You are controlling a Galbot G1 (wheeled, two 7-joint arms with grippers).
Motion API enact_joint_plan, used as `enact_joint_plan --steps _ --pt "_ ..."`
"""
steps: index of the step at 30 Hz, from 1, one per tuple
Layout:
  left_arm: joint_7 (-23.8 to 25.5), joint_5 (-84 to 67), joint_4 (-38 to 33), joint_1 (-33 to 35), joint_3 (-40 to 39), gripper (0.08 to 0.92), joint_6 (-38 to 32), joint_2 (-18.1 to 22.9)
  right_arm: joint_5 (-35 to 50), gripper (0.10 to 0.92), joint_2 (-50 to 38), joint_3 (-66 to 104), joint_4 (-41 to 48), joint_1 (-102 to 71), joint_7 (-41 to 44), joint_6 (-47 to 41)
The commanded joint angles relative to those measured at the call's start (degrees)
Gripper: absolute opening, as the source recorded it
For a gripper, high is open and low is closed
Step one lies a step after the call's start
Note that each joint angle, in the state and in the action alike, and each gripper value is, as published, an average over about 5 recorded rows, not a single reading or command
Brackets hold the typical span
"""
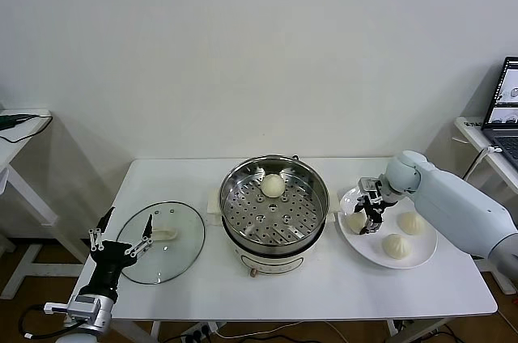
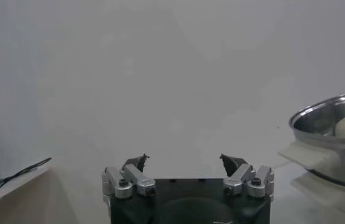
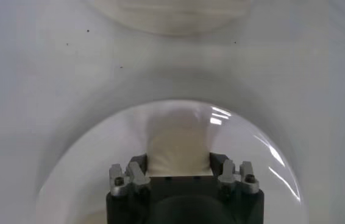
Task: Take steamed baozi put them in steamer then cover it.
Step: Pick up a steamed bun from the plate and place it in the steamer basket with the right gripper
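Baozi in hand (image 3: pixel 178 146): on the white plate (image 1: pixel 421 258) near the table's (image 1: pixel 324 294) right edge, at the plate's left rim; two more lie beside it.
Handling: likely soft and light; take it by the sides, gently, or it may dent.
Right gripper (image 1: pixel 368 215): fingers closing around that bun's sides.
Steamer (image 1: pixel 235 197): table centre, one bun (image 1: pixel 273 185) on its tray.
Cover (image 1: pixel 162 256): flat near the left edge.
Left gripper (image 1: pixel 123 242): spread wide, empty, over the front-left corner.
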State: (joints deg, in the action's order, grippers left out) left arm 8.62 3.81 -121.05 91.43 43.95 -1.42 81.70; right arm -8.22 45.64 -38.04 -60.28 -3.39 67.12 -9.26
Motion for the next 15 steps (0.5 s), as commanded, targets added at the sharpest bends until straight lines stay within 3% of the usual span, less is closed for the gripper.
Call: enact_joint_plan --steps 1,8,15 --pt "-0.1 0.0 -0.5 0.0 -0.2 0.823 0.2 0.0 7.0 0.687 -6.3 -5.8 -6.0 6.3 0.7 -1.9" --pt "-0.1 0.0 -0.6 -0.1 0.1 0.823 0.2 -0.4 23.0 0.687 -13.0 -25.6 -18.4 28.6 0.6 -7.1" --pt "-0.1 -0.1 -0.7 -0.6 0.2 0.823 0.2 -0.6 35.4 0.687 -11.6 -42.6 -28.7 50.2 -0.6 -12.9"
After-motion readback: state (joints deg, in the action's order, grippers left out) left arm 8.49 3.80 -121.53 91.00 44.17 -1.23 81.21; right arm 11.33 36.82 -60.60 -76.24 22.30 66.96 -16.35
